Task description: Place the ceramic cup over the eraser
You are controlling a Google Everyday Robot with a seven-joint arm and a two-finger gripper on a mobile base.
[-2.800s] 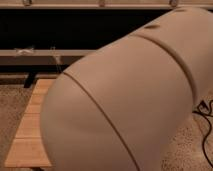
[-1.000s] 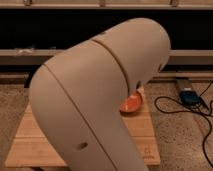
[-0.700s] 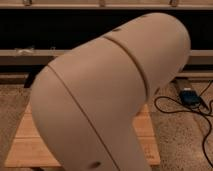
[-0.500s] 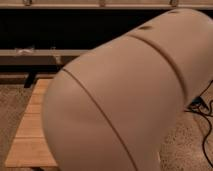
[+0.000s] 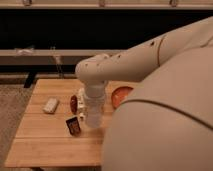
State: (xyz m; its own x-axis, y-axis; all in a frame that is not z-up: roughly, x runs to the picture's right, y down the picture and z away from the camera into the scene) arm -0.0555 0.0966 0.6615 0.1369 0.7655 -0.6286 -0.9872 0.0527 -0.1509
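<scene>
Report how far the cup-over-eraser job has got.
Done: nothing I can confirm. In hand: the hand is well above the table, between the dark packet and the orange bowl; whether it holds the ceramic cup is hidden. Left: the pale block that looks like the eraser lies uncovered, apart from the hand.

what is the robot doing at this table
The robot's arm reaches down over the wooden table, its hand raised near the middle, between an orange bowl and a small dark packet. A pale flat block, maybe the eraser, lies apart on the view's left. I can't make out the white cup or tell whether the hand holds it.
</scene>
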